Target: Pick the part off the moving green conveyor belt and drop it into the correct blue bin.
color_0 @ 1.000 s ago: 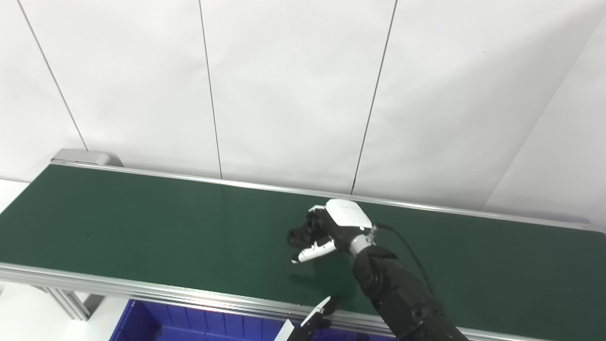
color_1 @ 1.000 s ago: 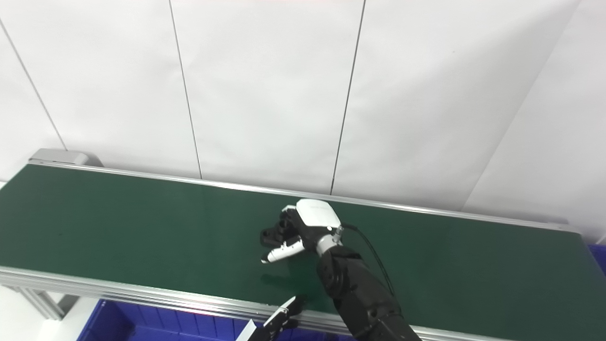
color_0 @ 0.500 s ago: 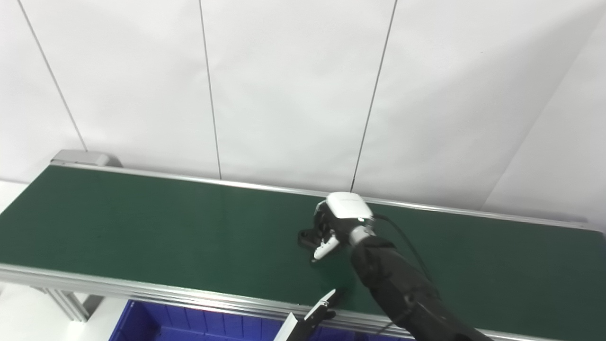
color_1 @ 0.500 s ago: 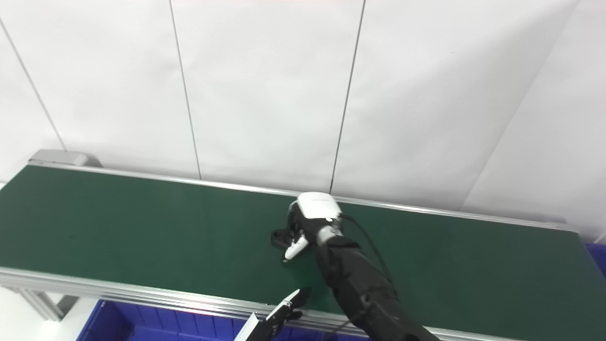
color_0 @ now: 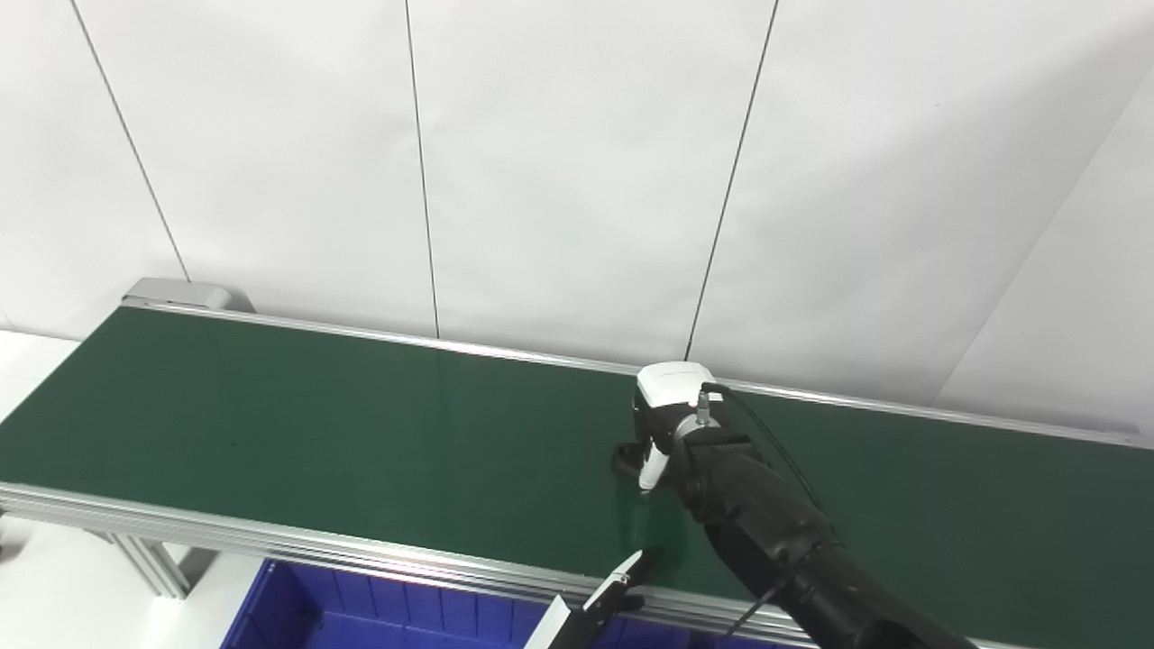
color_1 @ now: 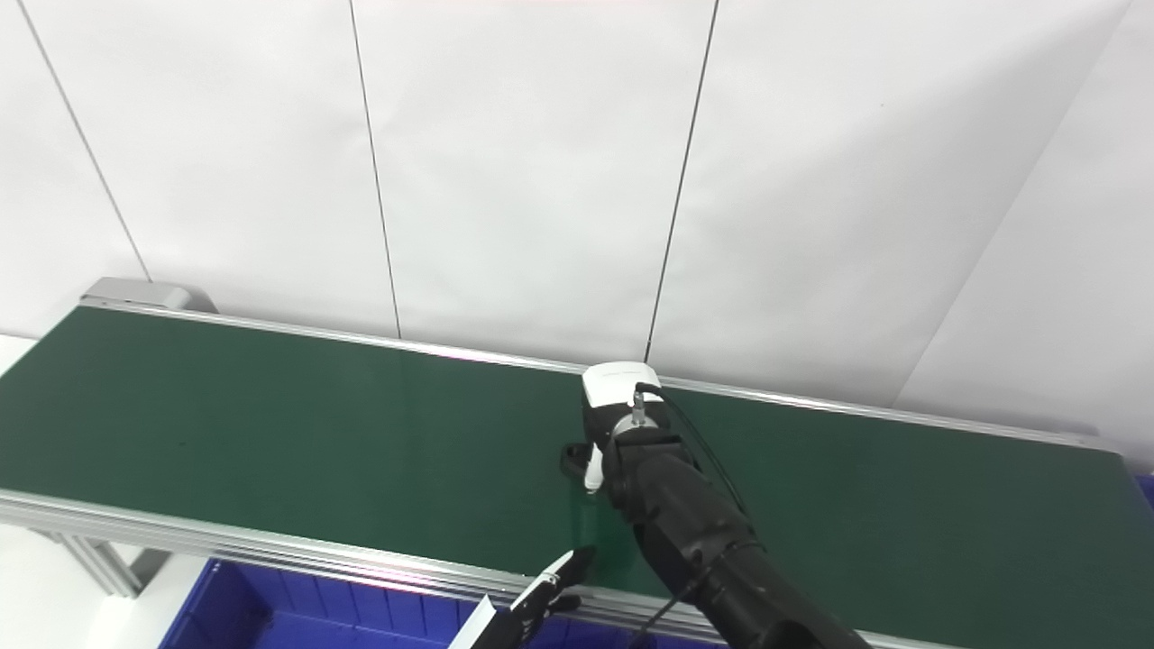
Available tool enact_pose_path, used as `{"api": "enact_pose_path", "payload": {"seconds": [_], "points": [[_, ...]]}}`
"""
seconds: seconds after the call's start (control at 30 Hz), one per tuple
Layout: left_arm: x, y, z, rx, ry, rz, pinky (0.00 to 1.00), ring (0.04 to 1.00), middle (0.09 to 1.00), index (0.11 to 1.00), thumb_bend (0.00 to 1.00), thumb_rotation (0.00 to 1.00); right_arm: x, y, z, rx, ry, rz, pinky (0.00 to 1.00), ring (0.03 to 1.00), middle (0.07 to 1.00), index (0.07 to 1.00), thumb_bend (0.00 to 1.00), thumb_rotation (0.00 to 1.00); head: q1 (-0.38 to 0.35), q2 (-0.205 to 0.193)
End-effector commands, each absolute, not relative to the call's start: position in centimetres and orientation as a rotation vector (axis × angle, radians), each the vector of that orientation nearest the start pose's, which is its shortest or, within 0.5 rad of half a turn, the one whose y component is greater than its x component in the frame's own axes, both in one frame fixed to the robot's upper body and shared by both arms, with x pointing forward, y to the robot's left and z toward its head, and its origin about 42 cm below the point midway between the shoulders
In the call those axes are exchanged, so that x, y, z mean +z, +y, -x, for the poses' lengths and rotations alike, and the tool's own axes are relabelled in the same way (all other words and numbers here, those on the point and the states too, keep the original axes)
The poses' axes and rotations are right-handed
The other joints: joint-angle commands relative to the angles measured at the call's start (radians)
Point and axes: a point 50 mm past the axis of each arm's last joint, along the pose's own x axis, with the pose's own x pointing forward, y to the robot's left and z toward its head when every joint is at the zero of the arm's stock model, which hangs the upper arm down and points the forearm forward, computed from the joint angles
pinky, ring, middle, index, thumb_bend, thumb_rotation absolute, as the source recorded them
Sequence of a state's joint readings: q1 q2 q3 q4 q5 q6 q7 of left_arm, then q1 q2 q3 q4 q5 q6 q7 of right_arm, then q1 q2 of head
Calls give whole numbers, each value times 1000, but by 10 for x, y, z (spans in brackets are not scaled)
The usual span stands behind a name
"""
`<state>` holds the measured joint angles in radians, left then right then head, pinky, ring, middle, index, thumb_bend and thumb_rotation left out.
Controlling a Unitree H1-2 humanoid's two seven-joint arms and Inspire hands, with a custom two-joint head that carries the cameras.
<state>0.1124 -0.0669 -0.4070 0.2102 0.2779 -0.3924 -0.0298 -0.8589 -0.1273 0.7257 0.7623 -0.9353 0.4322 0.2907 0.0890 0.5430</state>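
The green conveyor belt runs across the picture from left to right. My right hand is down on the belt right of its middle, white back turned up and towards the wall. Its fingers are curled around a small black part that sticks out on its left side at belt level; the hand hides most of the part. Only the fingertips of my left hand show at the bottom edge, in front of the belt's near rail. A blue bin sits below the near rail.
The belt's aluminium near rail and its support leg stand at the lower left. White wall panels rise right behind the far rail. A corner of a second blue bin shows at the right end.
The camera has shifted a little. My right hand has turned its wrist, so the white back now faces the wall, and the black part has stayed in its fingers. The left hand has barely moved.
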Motion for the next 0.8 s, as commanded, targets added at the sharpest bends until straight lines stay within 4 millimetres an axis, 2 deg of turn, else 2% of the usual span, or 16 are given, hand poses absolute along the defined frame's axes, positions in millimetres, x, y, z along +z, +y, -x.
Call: {"api": "enact_pose_path", "payload": {"seconds": [0.0, 0.17, 0.27, 0.4, 0.47, 0.6, 0.7, 0.77], "points": [[54, 47, -194, -493, -146, -46, 866, 938, 960, 948, 954, 987, 144, -118, -485, 477, 336, 1660, 348, 430, 534, 742, 525, 0, -2, 3], [55, 47, -194, -491, -148, -45, 874, 942, 963, 949, 952, 989, 151, -120, -483, 489, 335, 1637, 384, 435, 542, 751, 522, 0, -4, 5], [55, 47, -194, -490, -147, -47, 905, 954, 965, 945, 961, 997, 162, -120, -479, 490, 300, 1609, 299, 423, 533, 789, 524, 0, -12, 9], [56, 49, -196, -486, -144, -48, 889, 950, 965, 944, 977, 1000, 184, -122, -472, 470, 224, 1558, 298, 426, 530, 779, 525, 0, -50, 16], [56, 51, -196, -484, -143, -42, 879, 954, 968, 945, 992, 1000, 194, -122, -467, 457, 185, 1570, 338, 434, 526, 757, 526, 0, -67, 18], [57, 57, -197, -483, -149, -31, 890, 961, 976, 954, 990, 1000, 214, -128, -453, 428, 99, 1573, 328, 429, 539, 726, 524, 0, -102, 26], [59, 64, -198, -483, -152, -39, 955, 983, 981, 958, 999, 1000, 228, -133, -441, 403, 65, 1558, 328, 424, 534, 678, 525, 0, -135, 40], [61, 69, -199, -484, -154, -43, 974, 993, 984, 960, 1000, 1000, 236, -138, -432, 388, 48, 1516, 316, 408, 508, 594, 520, 0, -152, 45]]}}
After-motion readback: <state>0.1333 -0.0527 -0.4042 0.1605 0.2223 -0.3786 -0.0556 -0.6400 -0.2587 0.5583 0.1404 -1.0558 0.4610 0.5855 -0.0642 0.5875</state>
